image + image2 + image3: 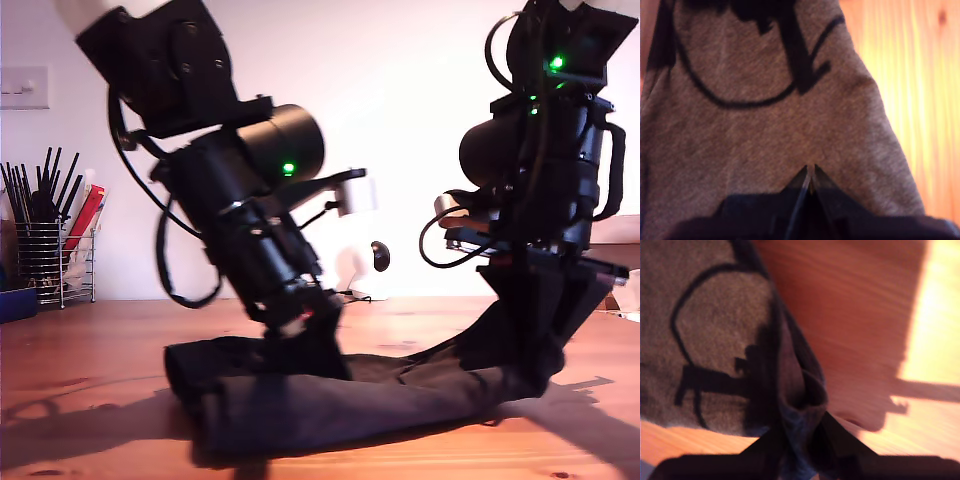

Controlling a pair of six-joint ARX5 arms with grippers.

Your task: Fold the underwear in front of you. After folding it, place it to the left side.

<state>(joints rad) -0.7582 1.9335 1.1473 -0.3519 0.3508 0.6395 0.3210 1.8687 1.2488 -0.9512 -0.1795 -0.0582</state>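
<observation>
Underwear (330, 405): a dark charcoal garment lying lengthwise on the counter (90, 340), around 6 o'clock in the exterior view. Its thick rolled end is toward 8 o'clock. The other end is pulled up off the wood toward 4 o'clock.
Underwear, close up: the wrist views show grey-brown knit (765, 125), crossed by cable shadows.
First arm, pose: it comes in from 11 o'clock of the exterior view and leans steeply down, with its wrist low over the middle of the garment.
My first end effector (300, 325): the fingertips are together, and the first wrist view (810, 172) shows them meeting on the cloth surface. Whether a fold is caught between them cannot be told.
Second arm, pose: it hangs almost upright from 1 o'clock of the exterior view, tilted slightly inward.
My second end effector (545, 360): it is clamped on the raised end of the underwear. The second wrist view (802, 415) shows a bunch of fabric gathered between its jaws and held above the counter.
Surroundings: a wire rack of utensils (50, 250) stands at 9 o'clock of the exterior view. A wall switch (25, 88) is at 10 o'clock.
</observation>
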